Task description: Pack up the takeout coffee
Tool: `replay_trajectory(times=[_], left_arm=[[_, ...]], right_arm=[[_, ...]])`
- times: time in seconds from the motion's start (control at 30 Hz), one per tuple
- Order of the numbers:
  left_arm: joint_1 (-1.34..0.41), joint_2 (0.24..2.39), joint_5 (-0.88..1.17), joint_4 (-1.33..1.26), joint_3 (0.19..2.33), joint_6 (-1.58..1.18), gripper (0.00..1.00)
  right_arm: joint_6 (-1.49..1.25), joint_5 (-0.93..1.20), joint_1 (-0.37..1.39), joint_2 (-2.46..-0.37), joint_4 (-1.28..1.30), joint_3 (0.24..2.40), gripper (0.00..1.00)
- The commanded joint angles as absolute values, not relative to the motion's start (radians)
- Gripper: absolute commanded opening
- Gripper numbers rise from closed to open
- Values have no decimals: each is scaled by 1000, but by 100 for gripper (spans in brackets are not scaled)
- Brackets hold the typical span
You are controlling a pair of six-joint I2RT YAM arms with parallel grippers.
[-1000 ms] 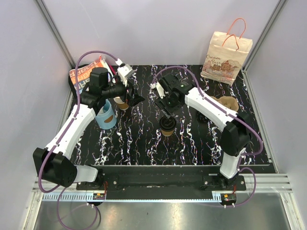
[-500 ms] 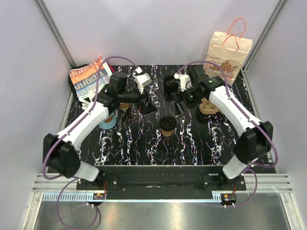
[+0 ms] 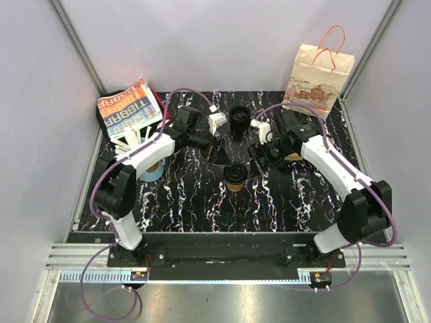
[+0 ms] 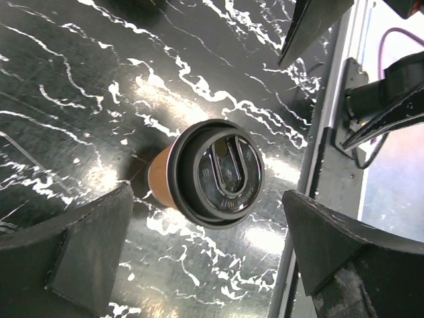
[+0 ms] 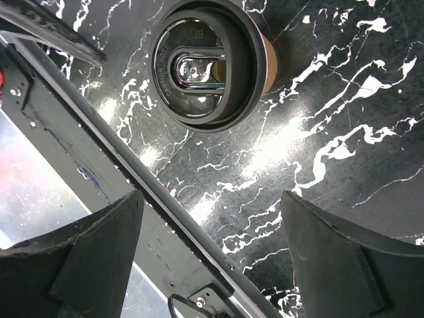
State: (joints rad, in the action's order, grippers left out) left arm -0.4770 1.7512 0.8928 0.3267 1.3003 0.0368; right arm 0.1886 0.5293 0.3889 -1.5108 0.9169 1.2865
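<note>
I see the coffee (image 3: 235, 176) upright on the tabletop (image 3: 182, 202), near the middle of the top view, lid on. Nothing grips it.

The left jaws hang just to its upper left, spread wide. In the left wrist view the coffee (image 4: 215, 173) sits mid-frame between the two fingers (image 4: 73, 248), clear of both. The right jaws are also wide, just to the right of the coffee in the top view. In the right wrist view the coffee (image 5: 205, 63) lies at the top of the frame, beyond the fingertips (image 5: 99, 245) and not between them.

The two sets of jaws crowd each other. A dark finger from the other arm cuts into the upper right of the left wrist view and the upper left of the right wrist view.

Around it in the top view:
- A black round thing (image 3: 239, 118) stands above the coffee, well apart.
- A brown tray (image 3: 293, 155) is mostly hidden behind the right arm (image 3: 337, 171).
- A blue cup (image 3: 151, 173) with white sticks sits at the left, partly under the left arm (image 3: 145, 151).
- A printed packet (image 3: 128, 111) lies in the upper left.
- A paper bag (image 3: 318, 74) stands in the upper right.
</note>
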Motion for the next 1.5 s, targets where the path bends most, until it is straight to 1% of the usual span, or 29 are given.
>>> replay_trajectory(times=[0.0,0.33,0.9,1.23,1.27,1.37,1.4,1.47], left_arm=[[-480,1796,965,299,1365,9,99],[-488,1904,948,350,1422,17,99],[-511,1957,977,368,1417,31,98],[-511,1993,983,368,1425,17,86],[-509,1996,985,367,1425,15,82],[-511,2003,991,365,1424,11,77],[-509,2006,992,362,1424,11,73],[-511,2011,996,356,1420,5,70]], right_arm=[[218,589,370,-1465,877,1281,88],[227,620,365,-1457,876,1267,87],[229,627,364,-1422,880,1262,84],[229,661,364,-1405,888,1243,81],[232,666,364,-1405,888,1241,81],[232,687,365,-1413,877,1229,80],[226,692,364,-1416,874,1223,79],[219,699,364,-1431,859,1212,79]])
